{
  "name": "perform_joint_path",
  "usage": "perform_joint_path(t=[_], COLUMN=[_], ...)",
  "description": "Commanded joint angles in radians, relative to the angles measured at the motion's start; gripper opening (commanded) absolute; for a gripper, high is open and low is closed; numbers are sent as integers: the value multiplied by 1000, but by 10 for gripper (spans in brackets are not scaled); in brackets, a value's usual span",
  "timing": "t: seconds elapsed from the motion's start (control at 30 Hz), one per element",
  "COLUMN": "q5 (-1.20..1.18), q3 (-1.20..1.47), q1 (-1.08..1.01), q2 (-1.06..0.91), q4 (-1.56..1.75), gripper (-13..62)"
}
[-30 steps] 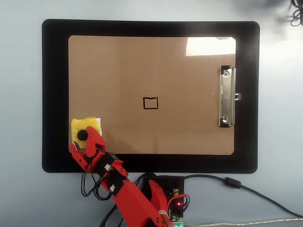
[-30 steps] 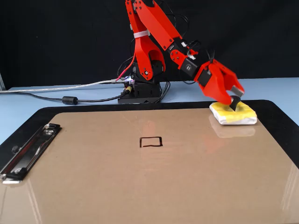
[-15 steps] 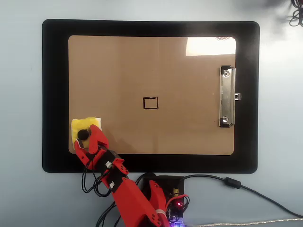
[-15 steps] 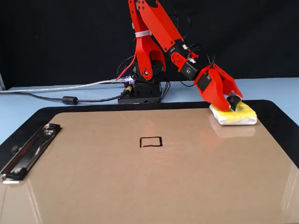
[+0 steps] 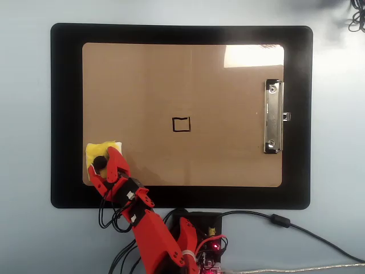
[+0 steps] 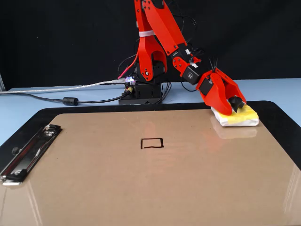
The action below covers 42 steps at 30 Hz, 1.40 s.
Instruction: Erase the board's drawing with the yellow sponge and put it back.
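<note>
1. A pale blue table fills the overhead view; in the fixed view it shows as a strip across the middle, under a black backdrop.
2. A black mat takes up most of the overhead frame and lies flat on the table.
3. The board, a brown clipboard, sits inside the mat's borders. In the fixed view it fills the lower half of the frame.
4. The red arm enters the overhead view from the bottom edge, left of centre. In the fixed view it rises at top centre and bends down to the right.
5. The silver metal clip lies along the board's right edge in the overhead view, at lower left in the fixed view.
6. The yellow sponge rests on the board's lower left corner in the overhead view, at centre right in the fixed view.
7. The gripper is down on the sponge, its jaws set on either side of the round black knob. Whether they actually pinch it, I cannot tell.
8. The drawing, a thin black square outline, sits intact near the board's centre, well apart from the sponge, and shows in the fixed view too.
</note>
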State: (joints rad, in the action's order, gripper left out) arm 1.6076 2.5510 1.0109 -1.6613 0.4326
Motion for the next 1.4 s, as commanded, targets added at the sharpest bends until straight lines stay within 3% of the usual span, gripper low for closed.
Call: perform_joint_path(t=[0.0, 0.1, 0.27, 0.33, 0.57, 0.7, 1.03, 1.37], q5=[3, 3, 3, 3, 8, 11, 8, 3], q3=[-17, -11, 18, 37, 51, 44, -118, -104], q1=[5, -3, -37, -60, -78, -123, -522, -839], q2=[-3, 14, 8, 2, -26, -158, -660, -551], q4=[91, 120, 121, 121, 117, 20, -879, -680], gripper=[303, 246, -13, -71, -80, -81, -81, -81])
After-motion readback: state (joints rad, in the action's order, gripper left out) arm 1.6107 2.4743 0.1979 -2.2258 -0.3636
